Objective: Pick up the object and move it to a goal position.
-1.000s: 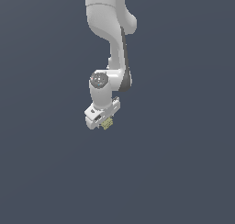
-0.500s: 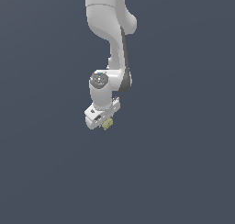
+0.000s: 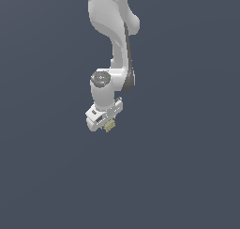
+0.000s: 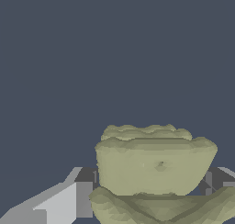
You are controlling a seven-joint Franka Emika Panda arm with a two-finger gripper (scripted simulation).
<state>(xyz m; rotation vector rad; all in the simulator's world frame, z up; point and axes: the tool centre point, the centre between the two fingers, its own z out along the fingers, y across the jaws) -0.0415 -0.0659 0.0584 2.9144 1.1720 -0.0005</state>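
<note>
The object is a tiny pale olive-yellow ridged piece, held at the tip of the white gripper in the exterior view, below the arm's wrist. In the wrist view the object fills the space between the grey fingers, one on each side of it. The gripper is shut on the object. The lower part of the object runs out of the wrist picture.
The white arm comes down from the top of the exterior view. Around it there is only a plain dark blue-grey background. No goal marker shows.
</note>
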